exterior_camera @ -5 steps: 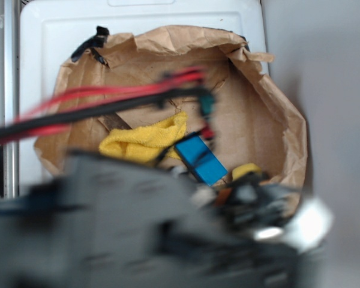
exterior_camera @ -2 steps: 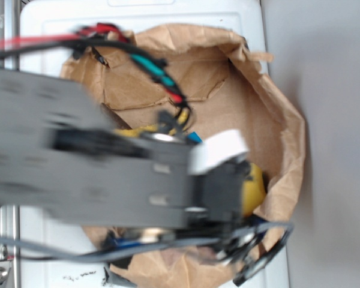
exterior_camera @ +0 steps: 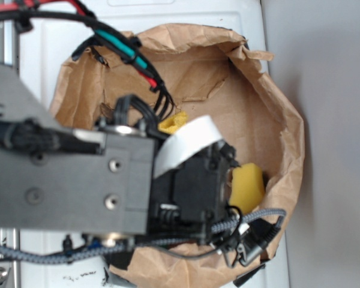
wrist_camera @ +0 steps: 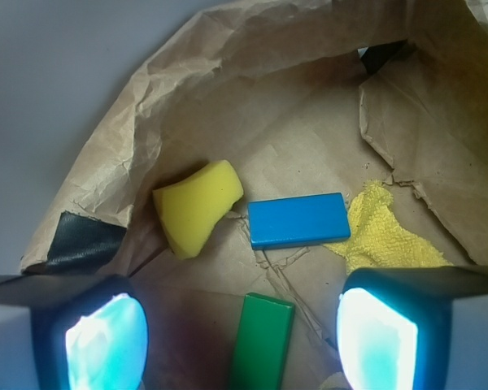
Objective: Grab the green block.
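Inside a crumpled brown paper bag (wrist_camera: 252, 106) torn open into a shallow nest, several small objects lie on the creased paper floor. Seen from the wrist camera, the flat rectangular solid-green block (wrist_camera: 262, 340) sits at the bottom centre of the view, lengthwise toward the camera, partly cut off by the lower edge. It lies between the two glowing pale-blue pads of the robot gripper (wrist_camera: 240, 341), one at lower left (wrist_camera: 106, 341) and one at lower right (wrist_camera: 376, 337). The fingers are spread wide, with clear space on both sides of the block, touching nothing. This straddling placement looks deliberate: the gripper appears lined up over the block so that closing would pinch its long sides.

Just beyond the green block lies a flat blue rectangular block (wrist_camera: 299, 219), its right end resting on the edge of a rumpled yellow cloth (wrist_camera: 386, 236). A curved yellow sponge (wrist_camera: 197, 205) rests to the left, near the blue block but apart from it.

From the exterior camera, the grey robot arm (exterior_camera: 66, 180) covers most of the bag, hiding the green block; only the sponge (exterior_camera: 247, 187) and a scrap of yellow cloth (exterior_camera: 173, 122) show.
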Motion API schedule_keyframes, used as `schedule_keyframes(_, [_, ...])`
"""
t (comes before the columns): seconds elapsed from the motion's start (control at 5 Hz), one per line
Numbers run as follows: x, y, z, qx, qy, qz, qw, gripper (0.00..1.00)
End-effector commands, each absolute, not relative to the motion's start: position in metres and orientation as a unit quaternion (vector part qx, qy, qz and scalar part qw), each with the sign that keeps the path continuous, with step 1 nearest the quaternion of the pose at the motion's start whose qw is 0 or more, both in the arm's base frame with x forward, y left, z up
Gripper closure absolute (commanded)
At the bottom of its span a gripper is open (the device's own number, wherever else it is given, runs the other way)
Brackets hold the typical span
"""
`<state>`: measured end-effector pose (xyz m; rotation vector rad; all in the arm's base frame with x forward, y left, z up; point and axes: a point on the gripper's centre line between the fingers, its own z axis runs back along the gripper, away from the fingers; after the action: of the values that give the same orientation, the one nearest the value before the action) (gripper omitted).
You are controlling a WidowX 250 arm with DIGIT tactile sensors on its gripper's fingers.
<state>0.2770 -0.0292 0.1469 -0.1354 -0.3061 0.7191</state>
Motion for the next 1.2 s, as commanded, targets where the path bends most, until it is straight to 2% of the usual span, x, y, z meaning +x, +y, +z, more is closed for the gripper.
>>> schedule_keyframes(0.0, [0.27,-0.024,0.159,-0.025,-0.163,0.422,0.892,0.0])
schedule_keyframes(0.2, [0.253,-0.021,0.147,-0.003,-0.158,0.421,0.893,0.0])
schedule_keyframes(0.4, [0.247,-0.018,0.133,-0.002,-0.154,0.41,0.899,0.0])
schedule_keyframes(0.6, [0.262,-0.02,0.109,0.012,-0.15,0.421,0.895,0.0])
schedule_keyframes(1.0, [0.268,-0.039,0.089,0.023,-0.142,0.425,0.894,0.0])
